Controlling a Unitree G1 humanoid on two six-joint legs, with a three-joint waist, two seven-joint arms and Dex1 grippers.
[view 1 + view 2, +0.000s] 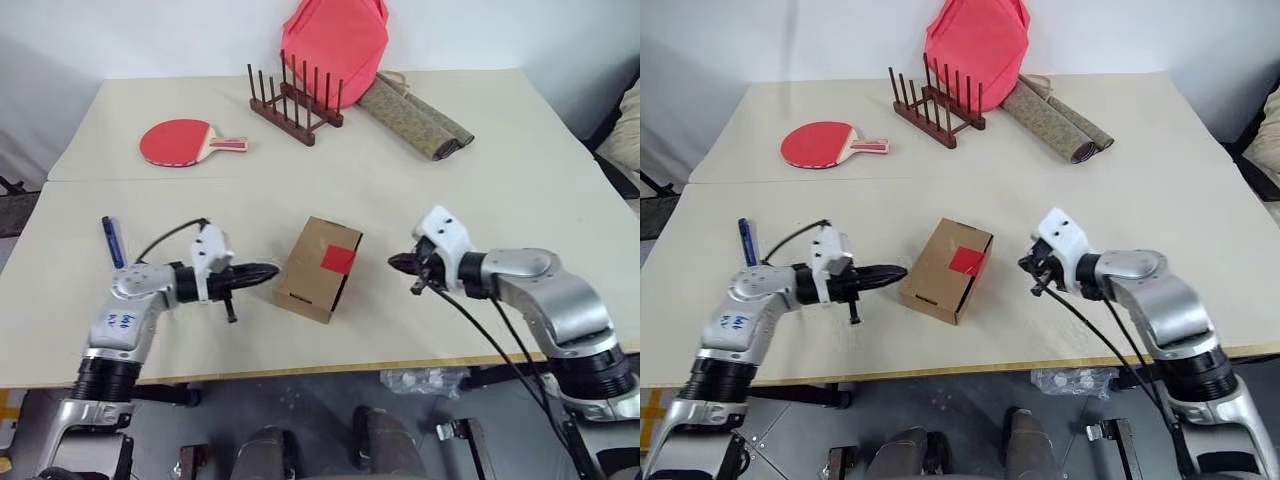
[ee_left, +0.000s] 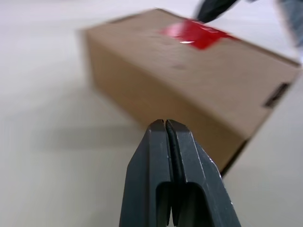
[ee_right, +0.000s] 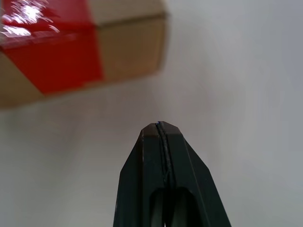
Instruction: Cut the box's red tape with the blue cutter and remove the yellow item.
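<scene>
Brown cardboard, the box (image 1: 318, 268) sat closed near the front of the pale surface (image 1: 520, 210), red tape (image 1: 339, 259) across its lid edge. From the head views, the left tool (image 1: 268, 271) hung just beside its left end, the right tool (image 1: 398, 262) a little off its right side. The blue cutter (image 1: 112, 241) lay well apart on the left. From the left wrist, the fingers (image 2: 156, 165) were pressed together, empty, pointing at the box. From the right wrist, the fingers (image 3: 163, 156) were likewise shut on nothing, the tape nearby.
</scene>
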